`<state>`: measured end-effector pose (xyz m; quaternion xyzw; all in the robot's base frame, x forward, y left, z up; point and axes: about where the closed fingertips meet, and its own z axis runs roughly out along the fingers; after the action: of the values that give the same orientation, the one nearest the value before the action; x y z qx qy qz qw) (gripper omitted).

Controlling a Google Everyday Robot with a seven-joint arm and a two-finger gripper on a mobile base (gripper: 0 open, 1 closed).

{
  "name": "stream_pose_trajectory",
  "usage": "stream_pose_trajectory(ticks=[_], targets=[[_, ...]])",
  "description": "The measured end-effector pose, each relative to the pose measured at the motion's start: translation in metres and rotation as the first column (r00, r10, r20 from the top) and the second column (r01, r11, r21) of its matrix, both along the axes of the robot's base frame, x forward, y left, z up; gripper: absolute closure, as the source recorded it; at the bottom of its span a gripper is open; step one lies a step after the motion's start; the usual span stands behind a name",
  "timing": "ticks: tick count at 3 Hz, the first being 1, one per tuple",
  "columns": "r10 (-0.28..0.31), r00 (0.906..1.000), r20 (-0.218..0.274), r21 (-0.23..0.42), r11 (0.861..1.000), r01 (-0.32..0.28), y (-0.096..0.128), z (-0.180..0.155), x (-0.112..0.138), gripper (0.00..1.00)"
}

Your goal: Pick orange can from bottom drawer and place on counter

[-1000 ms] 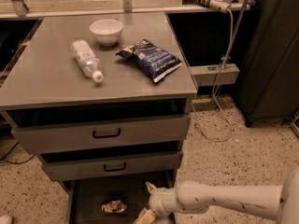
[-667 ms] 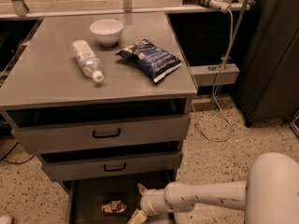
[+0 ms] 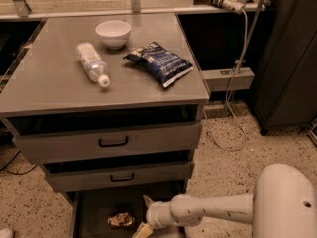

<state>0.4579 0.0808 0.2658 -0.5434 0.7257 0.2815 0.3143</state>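
Now orange can (image 3: 121, 220) lies just beside gripper (image 3: 142, 216) in btm drawer (image 3: 94, 208).

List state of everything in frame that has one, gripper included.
gripper: open, low in the bottom drawer, just right of the can, holding nothing
orange can: on the drawer floor, not gripped
bottom drawer: pulled open
top drawer: pushed in
middle drawer: pushed in
bottle: on its side on the counter, capped
bowl: upright
chip bag: lying flat
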Motion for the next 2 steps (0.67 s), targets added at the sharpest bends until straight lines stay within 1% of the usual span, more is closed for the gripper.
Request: stream_pose_trajectory(ticks=[1,2], targets=[[0.009,1.0,-0.005,0.038,0.999,-0.008,0.0279,-0.0506,0.0185,0.0],[0.019,0.9997,-0.011,0.035,0.999,-0.019,0.0367,-0.0587,0.0136,0.0]])
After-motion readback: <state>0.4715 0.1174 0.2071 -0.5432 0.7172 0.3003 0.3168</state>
